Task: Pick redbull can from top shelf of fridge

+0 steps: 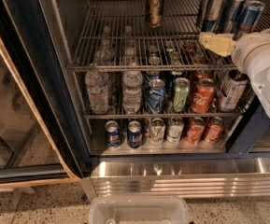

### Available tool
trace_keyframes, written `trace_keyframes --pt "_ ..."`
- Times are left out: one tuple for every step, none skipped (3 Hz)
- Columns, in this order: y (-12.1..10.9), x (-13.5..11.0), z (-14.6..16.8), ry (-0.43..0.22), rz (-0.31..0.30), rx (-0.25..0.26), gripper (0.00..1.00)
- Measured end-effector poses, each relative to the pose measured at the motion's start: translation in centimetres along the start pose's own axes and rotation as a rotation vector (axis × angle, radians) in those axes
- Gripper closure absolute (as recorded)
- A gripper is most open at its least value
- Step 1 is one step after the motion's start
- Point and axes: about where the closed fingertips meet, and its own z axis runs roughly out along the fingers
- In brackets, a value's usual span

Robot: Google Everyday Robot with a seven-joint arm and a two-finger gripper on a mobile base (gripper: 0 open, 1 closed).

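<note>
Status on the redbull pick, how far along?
Done: fridge open, arm up at the top shelf. In hand: tool sits right in front of the slim cans, near the redbull can. Left: grasp, lift, withdraw; the can stands ungripped on the shelf.

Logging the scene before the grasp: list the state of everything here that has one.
fridge: door open.
redbull can: upright at the right end of the top shelf, not lifted.
gripper: hovers at the shelf's right end, in front of the slim cans.
brown-gold can: upright, alone at the shelf's back.
water bottles: upright on the middle rack.
</note>
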Motion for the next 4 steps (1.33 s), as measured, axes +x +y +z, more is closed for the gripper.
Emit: trace_keyframes --pt "-0.9 -0.5 0.5 -0.033 0.007 0.04 0.0" --pt "-1.7 -0.6 1.2 -0.049 0.002 0.064 0.0" --pt "-2.2 -0.2 1.7 -0.058 0.006 0.073 0.0" --pt "-2.4 0.4 2.2 -0.062 0.013 0.069 0.18"
